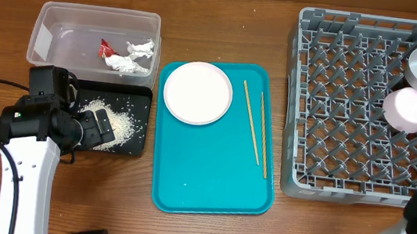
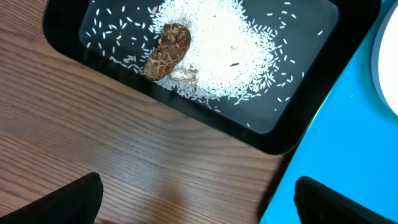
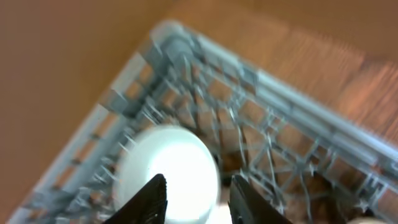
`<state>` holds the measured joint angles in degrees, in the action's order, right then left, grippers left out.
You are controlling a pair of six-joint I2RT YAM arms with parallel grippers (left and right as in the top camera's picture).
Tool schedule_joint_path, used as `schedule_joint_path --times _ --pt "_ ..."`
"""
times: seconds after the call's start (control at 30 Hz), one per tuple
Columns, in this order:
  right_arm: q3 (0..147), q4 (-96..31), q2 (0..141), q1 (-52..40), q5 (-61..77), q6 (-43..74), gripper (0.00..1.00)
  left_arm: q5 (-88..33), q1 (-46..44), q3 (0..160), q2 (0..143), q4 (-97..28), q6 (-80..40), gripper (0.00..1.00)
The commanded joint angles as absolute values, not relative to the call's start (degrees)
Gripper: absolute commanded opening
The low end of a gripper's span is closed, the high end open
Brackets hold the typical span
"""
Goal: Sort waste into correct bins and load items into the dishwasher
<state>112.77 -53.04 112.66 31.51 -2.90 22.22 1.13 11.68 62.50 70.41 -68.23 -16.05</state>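
Left wrist view: left gripper [image 2: 198,186] is hanging wide apart over bare tabletop [image 2: 93,112], with the black tray [image 2: 305,93] holding rice grains [image 2: 230,50] and brown scrap [image 2: 166,50] just ahead. Right gripper [image 3: 199,183] is standing partly apart over a blurred white dish [image 3: 180,162] in the grey rack [image 3: 292,112]; contact unclear.

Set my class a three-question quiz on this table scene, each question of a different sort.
1. True or false: the left claw is open.
2. How many chopsticks lie on the teal tray?
3. The rice lies in: A the clear tub; B the black tray; C the teal tray.
Key: 1 true; 2 two; 3 B.
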Motion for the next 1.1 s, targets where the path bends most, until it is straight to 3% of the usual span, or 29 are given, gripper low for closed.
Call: schedule_joint_path --times 0.0,1.07 --pt "113.27 -53.74 117.12 31.7 -2.02 20.8 0.37 1.3 11.99 62.85 70.5 -68.31 -15.44 1.0" --pt "110.19 -56.97 122.65 31.53 0.32 21.02 0.38 1.3 11.99 62.85 70.5 -68.31 -15.44 1.0"
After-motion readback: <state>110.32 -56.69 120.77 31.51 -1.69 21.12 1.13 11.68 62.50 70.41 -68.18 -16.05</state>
